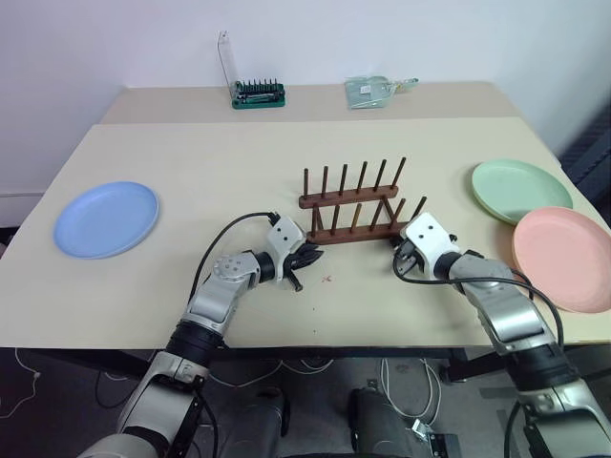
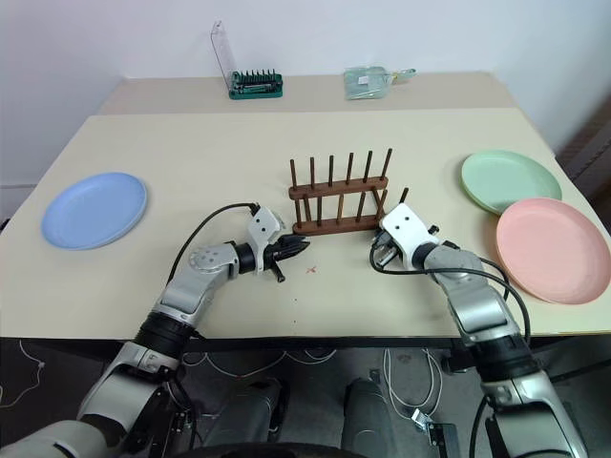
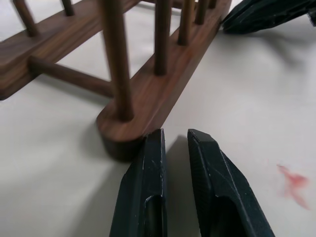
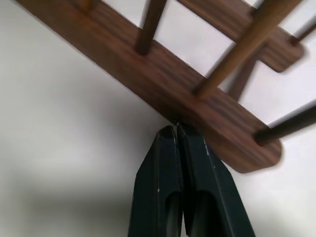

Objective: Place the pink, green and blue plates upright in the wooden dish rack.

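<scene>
The wooden dish rack point(image 1: 353, 205) stands mid-table with nothing between its pegs. The blue plate point(image 1: 105, 218) lies flat at the far left. On the right side the green plate point(image 1: 520, 190) lies flat, and the pink plate point(image 1: 563, 256) sits just in front of it. My left gripper point(image 3: 175, 133) is low at the left end of the rack's near rail point(image 3: 148, 98), its fingers almost together with a thin slit and nothing between them. My right gripper point(image 4: 176, 127) is shut, its tips against the near rail's right end point(image 4: 197, 98).
A green tool holder point(image 1: 258, 93) with a clear lid and a clear plastic bag point(image 1: 377, 91) lie at the table's back edge. A small red mark point(image 1: 327, 280) is on the table between my grippers. The pink plate sits close to the table's right edge.
</scene>
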Action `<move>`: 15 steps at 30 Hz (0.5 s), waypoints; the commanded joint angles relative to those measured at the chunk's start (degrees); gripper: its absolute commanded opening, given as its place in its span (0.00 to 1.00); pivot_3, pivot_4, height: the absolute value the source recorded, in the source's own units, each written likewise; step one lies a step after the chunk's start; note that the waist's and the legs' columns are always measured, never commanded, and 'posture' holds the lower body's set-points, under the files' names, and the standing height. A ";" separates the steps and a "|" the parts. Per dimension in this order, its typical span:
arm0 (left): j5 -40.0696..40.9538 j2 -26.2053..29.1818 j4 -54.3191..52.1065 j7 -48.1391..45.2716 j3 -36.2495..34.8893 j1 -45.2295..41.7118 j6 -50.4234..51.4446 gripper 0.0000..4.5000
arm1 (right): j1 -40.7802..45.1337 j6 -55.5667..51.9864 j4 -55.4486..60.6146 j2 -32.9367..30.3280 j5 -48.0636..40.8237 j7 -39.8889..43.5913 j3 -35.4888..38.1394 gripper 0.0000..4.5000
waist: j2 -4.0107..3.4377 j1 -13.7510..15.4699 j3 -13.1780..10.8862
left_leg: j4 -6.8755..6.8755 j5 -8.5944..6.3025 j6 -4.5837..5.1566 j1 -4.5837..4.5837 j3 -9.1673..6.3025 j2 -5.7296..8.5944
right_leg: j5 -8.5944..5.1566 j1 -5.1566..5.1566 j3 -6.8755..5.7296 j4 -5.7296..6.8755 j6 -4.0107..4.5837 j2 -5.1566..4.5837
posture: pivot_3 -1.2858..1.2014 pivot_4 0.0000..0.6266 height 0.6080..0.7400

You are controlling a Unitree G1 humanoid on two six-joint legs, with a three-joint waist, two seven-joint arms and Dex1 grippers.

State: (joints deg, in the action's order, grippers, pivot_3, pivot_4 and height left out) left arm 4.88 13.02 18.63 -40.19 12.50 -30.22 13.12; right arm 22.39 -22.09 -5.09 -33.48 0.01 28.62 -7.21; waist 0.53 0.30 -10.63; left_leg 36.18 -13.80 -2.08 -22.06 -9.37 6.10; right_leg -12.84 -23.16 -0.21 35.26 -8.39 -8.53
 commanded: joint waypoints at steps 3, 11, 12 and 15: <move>-2.44 -0.31 6.37 5.38 -1.70 -2.21 -1.89 0.16 | 3.86 3.04 -6.51 2.14 2.74 -2.10 0.13 0.01 | 0.00 -0.04 0.01 | 0.00 0.01 -0.01 0.00 0.00 0.01 | 0.00 0.00 0.00 0.00 0.00 0.00 | 0.52 0.24 1.00; -3.18 -0.32 11.31 9.27 -2.36 -3.90 -4.16 0.16 | 3.04 4.11 -5.45 2.70 3.12 -1.18 0.42 0.01 | -0.01 -0.79 0.03 | 0.00 0.02 -0.03 0.01 -0.03 0.01 | 0.01 0.01 0.00 0.02 -0.01 0.02 | 0.52 0.24 1.00; -2.96 -0.33 11.31 9.19 -2.49 -3.86 -4.24 0.16 | 2.63 4.07 -4.94 2.58 3.04 -1.02 0.56 0.01 | -0.01 -0.90 0.03 | -0.01 0.02 -0.03 0.01 -0.03 0.01 | 0.01 0.01 0.00 0.03 -0.01 0.02 | 0.52 0.24 1.00; -2.50 -0.06 10.05 8.66 -2.93 -3.14 -5.46 0.16 | 0.46 3.65 -1.68 1.53 2.61 -0.18 1.46 0.01 | -0.01 -1.05 0.04 | -0.02 0.02 -0.03 0.03 -0.05 0.01 | 0.00 0.01 0.00 0.05 -0.02 0.03 | 0.52 0.24 1.00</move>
State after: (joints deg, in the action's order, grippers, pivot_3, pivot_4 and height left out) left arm 3.13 12.05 27.56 -32.41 10.76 -34.48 7.38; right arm 23.96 -18.27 -9.06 -31.03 2.71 27.74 -6.89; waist 0.51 -0.75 -10.59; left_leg 36.15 -13.78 -2.11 -22.03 -9.41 6.11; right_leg -12.84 -23.16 -0.21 35.32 -8.41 -8.50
